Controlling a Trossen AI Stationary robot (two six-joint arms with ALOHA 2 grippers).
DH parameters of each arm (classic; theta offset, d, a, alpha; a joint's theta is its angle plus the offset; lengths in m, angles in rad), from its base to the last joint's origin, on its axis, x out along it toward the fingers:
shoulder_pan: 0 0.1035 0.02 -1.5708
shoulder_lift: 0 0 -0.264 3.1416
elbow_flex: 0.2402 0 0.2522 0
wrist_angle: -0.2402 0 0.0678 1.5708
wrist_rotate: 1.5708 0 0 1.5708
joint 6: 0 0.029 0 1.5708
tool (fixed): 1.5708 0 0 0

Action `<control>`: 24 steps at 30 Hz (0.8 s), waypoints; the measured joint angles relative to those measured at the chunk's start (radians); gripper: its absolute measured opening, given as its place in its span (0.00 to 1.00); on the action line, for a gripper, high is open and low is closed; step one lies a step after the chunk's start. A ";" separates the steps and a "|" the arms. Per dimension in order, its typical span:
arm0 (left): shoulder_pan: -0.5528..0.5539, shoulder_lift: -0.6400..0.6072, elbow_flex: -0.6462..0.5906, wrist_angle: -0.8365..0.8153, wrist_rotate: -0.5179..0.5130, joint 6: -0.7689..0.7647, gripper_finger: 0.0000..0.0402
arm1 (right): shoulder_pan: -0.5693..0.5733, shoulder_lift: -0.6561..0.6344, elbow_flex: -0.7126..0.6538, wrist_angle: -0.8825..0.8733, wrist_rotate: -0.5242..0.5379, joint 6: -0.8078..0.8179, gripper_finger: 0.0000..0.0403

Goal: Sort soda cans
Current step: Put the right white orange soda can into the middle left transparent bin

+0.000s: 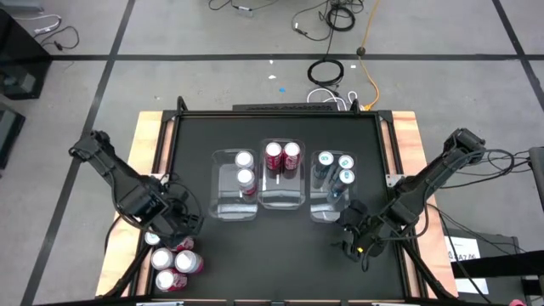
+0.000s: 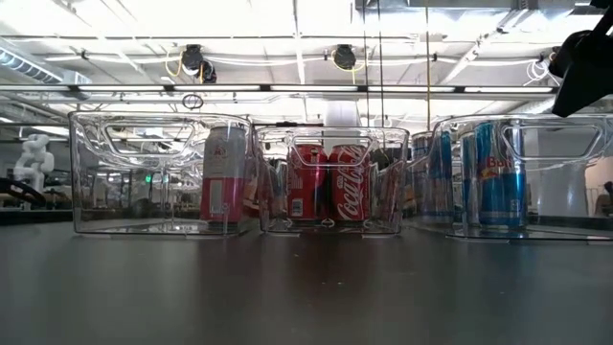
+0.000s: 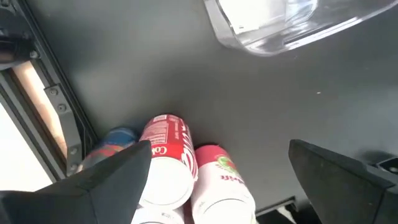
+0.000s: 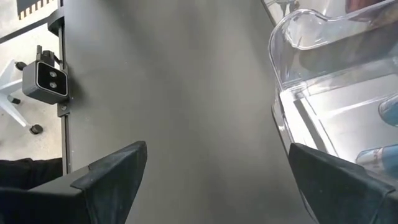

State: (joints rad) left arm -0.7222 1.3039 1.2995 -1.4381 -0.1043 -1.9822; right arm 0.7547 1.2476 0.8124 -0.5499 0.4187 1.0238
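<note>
Your black table (image 1: 280,255) carries three clear plastic bins (image 1: 282,177) at frame centre: two white cans left, two red middle, teal-blue right. Your left gripper (image 1: 177,223), lower left, spreads wide and empty over loose cans (image 1: 174,262). Your right gripper (image 1: 357,229), lower right, gapes empty by the right bin.

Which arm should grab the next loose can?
Left. The left gripper, fingers open, hovers beside the unsorted cans; the right gripper, open and empty, sits across the table by the right bin.
</note>
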 joint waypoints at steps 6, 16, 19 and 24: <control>-0.001 0.045 0.000 0.000 0.003 0.105 0.96 | 0.000 0.000 0.000 0.000 0.000 0.000 0.95; -0.001 0.120 0.000 0.017 0.049 0.322 0.96 | 0.000 0.000 0.000 0.012 -0.001 0.045 0.95; -0.001 0.132 0.000 0.031 0.049 0.351 0.96 | 0.000 0.000 0.000 0.027 -0.001 0.087 0.95; -0.001 0.134 0.000 0.109 0.049 0.418 0.96 | 0.000 0.000 0.000 0.043 0.000 0.169 0.95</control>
State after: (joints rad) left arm -0.7227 1.4380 1.2995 -1.3293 -0.0555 -1.5647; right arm 0.7546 1.2480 0.8127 -0.5064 0.4183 1.1930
